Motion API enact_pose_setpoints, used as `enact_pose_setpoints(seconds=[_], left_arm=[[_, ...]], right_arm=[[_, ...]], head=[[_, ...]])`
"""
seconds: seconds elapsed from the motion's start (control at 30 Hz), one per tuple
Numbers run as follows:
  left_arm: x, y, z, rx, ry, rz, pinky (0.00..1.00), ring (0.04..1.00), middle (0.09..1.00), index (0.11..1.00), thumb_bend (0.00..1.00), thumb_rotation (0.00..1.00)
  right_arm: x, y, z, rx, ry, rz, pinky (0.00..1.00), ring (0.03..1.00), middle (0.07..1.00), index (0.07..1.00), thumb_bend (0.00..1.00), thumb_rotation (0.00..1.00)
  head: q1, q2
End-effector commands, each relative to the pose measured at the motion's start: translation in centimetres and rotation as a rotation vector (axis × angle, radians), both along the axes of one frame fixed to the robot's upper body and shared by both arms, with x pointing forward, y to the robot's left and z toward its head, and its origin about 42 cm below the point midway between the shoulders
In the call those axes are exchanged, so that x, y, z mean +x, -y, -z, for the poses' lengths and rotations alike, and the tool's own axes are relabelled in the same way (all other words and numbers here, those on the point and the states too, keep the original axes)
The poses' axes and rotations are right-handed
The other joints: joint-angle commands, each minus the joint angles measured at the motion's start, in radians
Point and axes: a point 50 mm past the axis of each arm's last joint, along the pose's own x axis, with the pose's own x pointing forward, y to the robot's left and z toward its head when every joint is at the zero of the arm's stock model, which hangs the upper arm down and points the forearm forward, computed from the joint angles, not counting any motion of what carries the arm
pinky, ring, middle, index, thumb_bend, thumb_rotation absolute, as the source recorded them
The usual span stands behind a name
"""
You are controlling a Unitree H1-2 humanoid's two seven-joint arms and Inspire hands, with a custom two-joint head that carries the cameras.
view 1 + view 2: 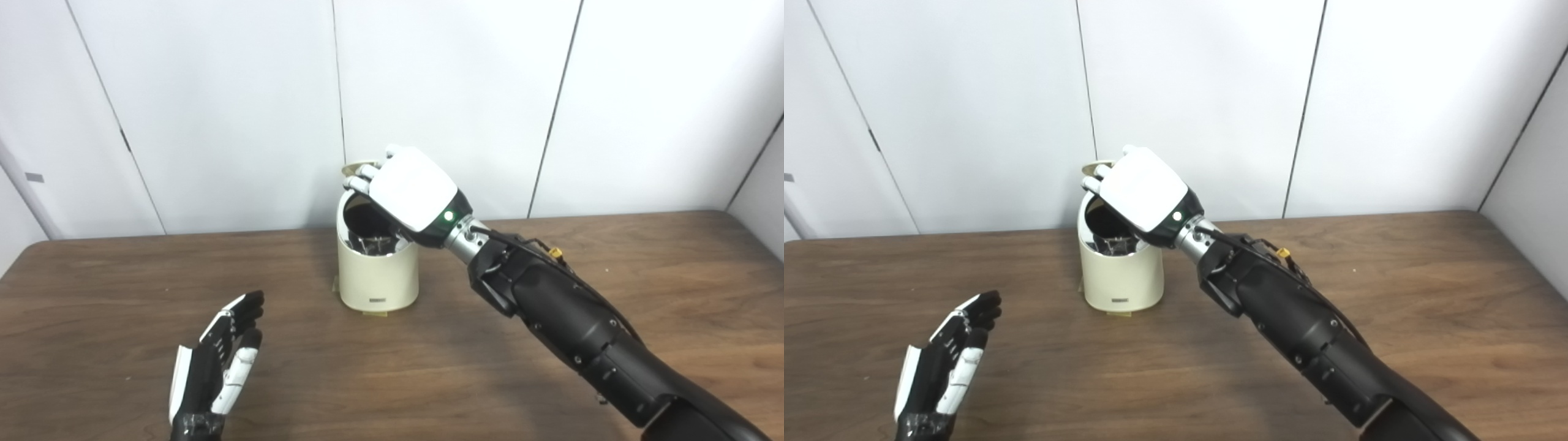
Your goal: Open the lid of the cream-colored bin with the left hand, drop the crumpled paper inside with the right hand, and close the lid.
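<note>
Cream bin (378, 278) upright at frame centre, lid (357, 166) tipped up behind mouth. Right hand (411, 187) directly above opening, palm down, grip hidden, cannot tell whether paper held. Left hand (217, 364) lower left, fingers apart, empty, farther from lid

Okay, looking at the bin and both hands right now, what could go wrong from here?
1. The right hand sits over the bin's mouth, against the raised lid. If the lid drops, it may catch the fingers.
2. The left hand waits open, well away from the bin, so nothing steadies it. A nudge from the right hand might tip or slide the bin.
3. The right hand hides its palm, so I cannot tell whether the paper has left it.
</note>
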Motion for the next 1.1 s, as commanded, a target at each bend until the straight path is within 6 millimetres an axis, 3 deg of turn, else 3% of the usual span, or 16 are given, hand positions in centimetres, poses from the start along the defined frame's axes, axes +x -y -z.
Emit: enact_pose_setpoints(seconds=[0.0,0.2,0.53,1.07], left_arm=[[-0.1,0.51,-0.31,-0.006,0.038,0.008,0.82,0.814,0.824,0.841,0.72,0.83],[-0.11,0.53,-0.35,-0.006,0.037,0.011,0.83,0.811,0.826,0.842,0.7,0.83],[-0.02,0.52,-0.3,-0.007,0.035,0.007,0.82,0.819,0.824,0.838,0.72,0.82],[0.09,0.6,-0.22,-0.008,0.038,0.007,0.81,0.804,0.823,0.841,0.7,0.81]], right_arm=[[0.3,0.08,-1.68,0.009,0.032,0.013,0.59,0.755,0.738,0.752,0.9,0.05],[0.31,0.04,-1.67,0.001,0.024,0.028,0.61,0.797,0.78,0.775,0.9,0.07],[0.23,0.16,-1.7,0.013,0.02,0.015,0.6,0.793,0.775,0.766,0.92,0.08],[0.19,0.52,-1.59,0.137,0.081,-0.141,0.5,0.601,0.578,0.559,0.91,0.08]], head=[[0.0,0.001],[-0.001,0.001],[-0.003,-0.001],[-0.002,0.0]])
